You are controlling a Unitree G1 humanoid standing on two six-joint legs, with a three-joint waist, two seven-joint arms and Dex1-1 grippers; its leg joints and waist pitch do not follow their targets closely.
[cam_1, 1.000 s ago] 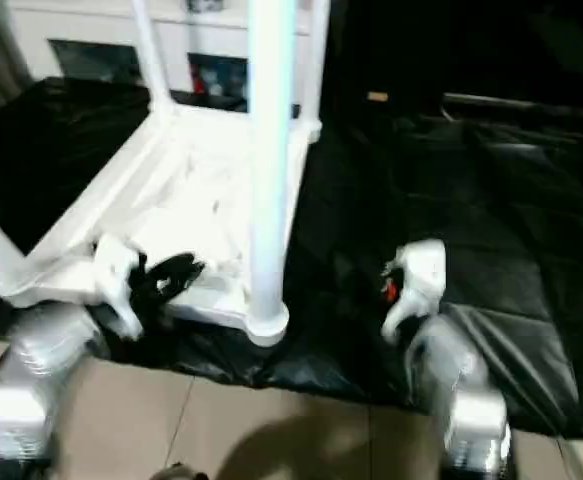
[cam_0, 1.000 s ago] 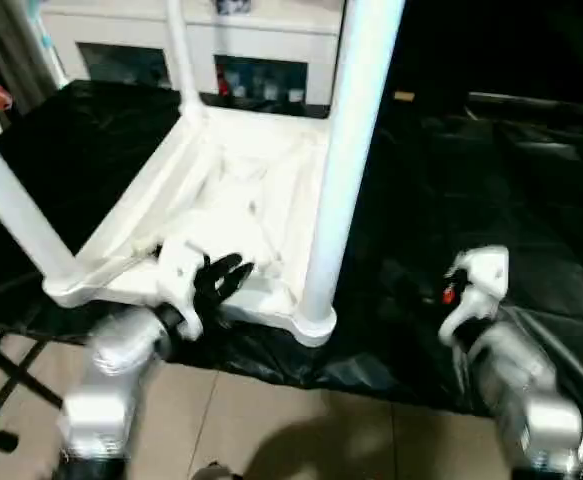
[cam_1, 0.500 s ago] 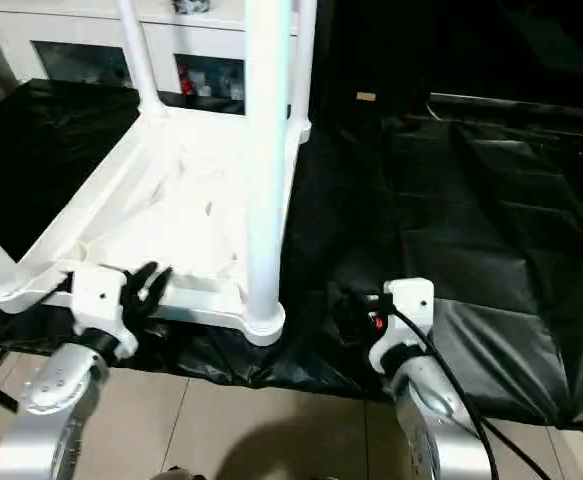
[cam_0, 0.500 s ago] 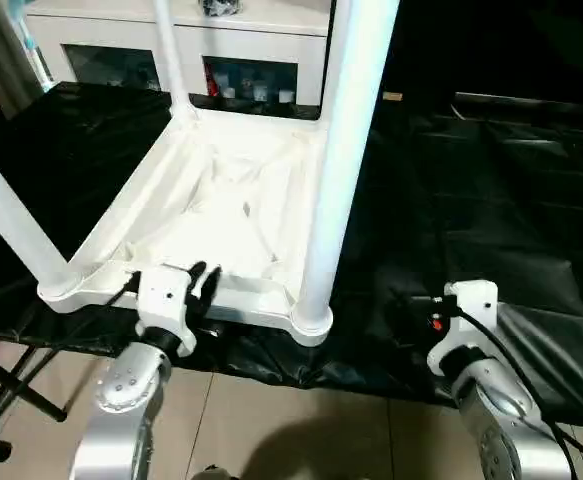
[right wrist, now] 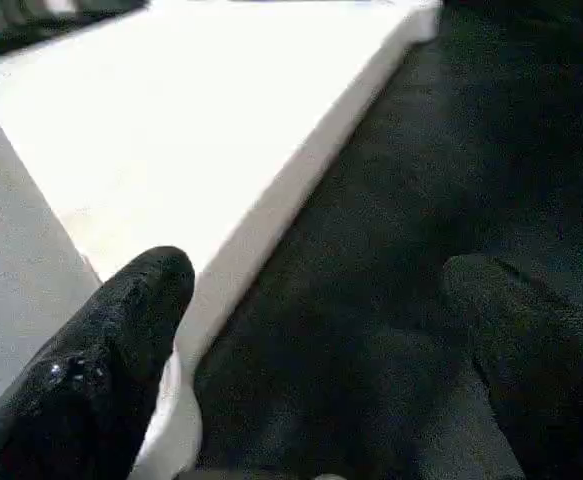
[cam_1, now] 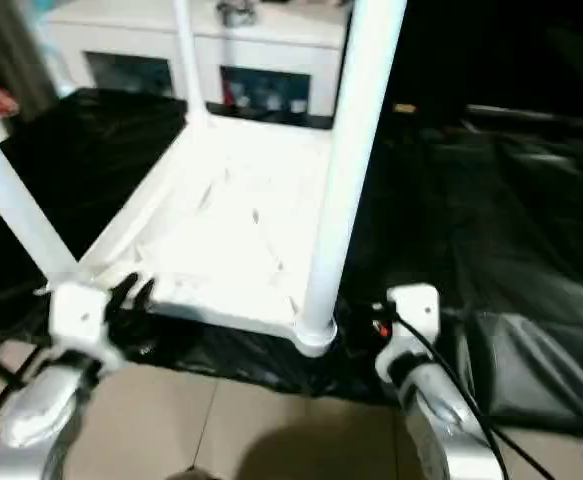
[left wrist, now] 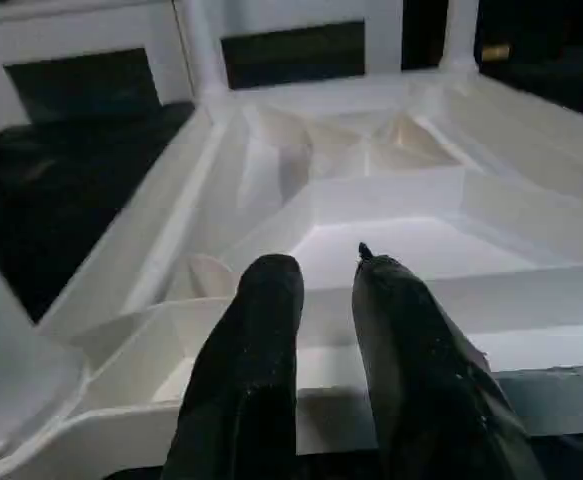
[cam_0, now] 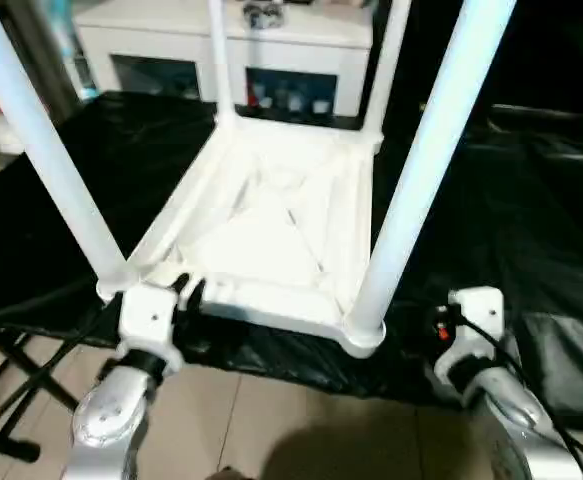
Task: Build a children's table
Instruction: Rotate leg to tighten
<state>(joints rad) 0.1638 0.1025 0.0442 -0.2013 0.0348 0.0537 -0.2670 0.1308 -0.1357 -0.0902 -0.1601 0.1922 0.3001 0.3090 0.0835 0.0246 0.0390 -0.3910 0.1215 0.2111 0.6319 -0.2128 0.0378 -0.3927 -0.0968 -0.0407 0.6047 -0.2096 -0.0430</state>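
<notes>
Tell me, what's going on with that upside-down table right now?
Left gripper nearly closed, empty, at near rim. Right gripper open, empty, beside the table. White plastic children's table upside down on black sheet, four legs up. Nothing blocking.

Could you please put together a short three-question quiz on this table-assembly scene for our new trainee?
1. True or false: the children's table lies upside down with its legs pointing up.
2. How many legs stand in its corner sockets? A) two B) three C) four
3. Which gripper sits at the table's near rim beside a leg: the left gripper or the right gripper?

Key: 1 true; 2 C; 3 left gripper.
</notes>
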